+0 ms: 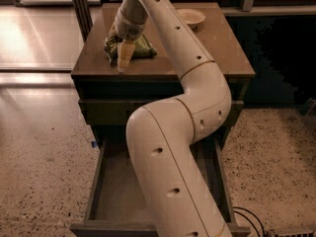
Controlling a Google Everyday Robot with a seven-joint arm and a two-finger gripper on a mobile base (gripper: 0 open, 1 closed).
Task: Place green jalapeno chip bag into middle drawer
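The end effector was down at the chip bag on the worktop; grip state could not be told. The drawer stood open below.

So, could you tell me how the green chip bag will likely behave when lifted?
The chip bag looks crumpled and glossy, so it is probably floppy and somewhat slippery. It lies low on the cabinet top, so it is likely light and unlikely to roll. The gripper is down at its near edge.
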